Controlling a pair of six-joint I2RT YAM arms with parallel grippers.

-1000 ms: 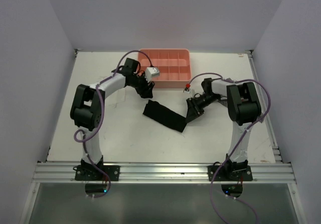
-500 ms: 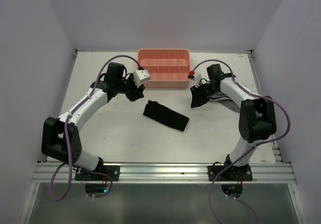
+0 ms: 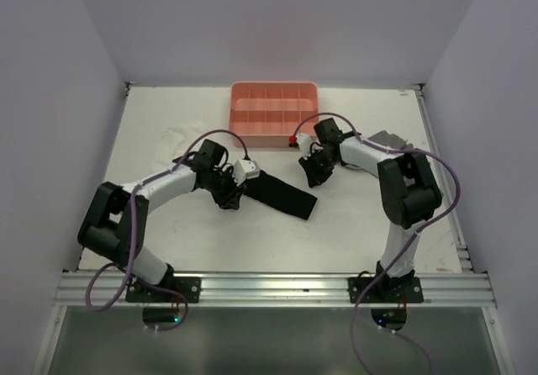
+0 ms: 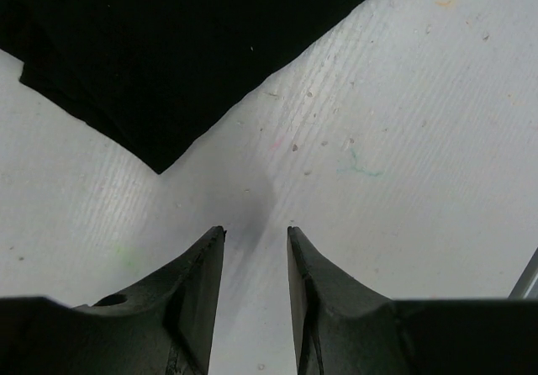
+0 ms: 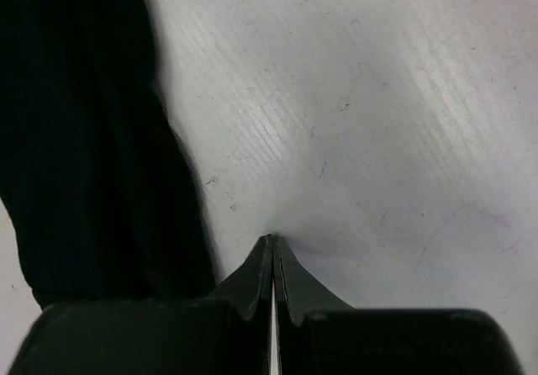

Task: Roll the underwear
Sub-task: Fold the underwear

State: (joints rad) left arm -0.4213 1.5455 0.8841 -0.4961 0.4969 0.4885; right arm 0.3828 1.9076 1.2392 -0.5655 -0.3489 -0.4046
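Cannot see underwear's (image 3: 282, 195) left end from above, covered by left gripper (image 3: 229, 199). Cropped at top and left edges in both wrist views.

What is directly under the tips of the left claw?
Under the left claw, only white table shows; the underwear corner lies ahead, untouched. The fabric hides whatever is beneath it.

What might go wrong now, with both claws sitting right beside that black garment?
1. The left claw points at bare table, just short of a corner of the underwear; closing there would likely catch nothing.
2. The right claw is shut beside the fabric edge, holding nothing; pushing from there might bunch or slide the strip rather than roll it.
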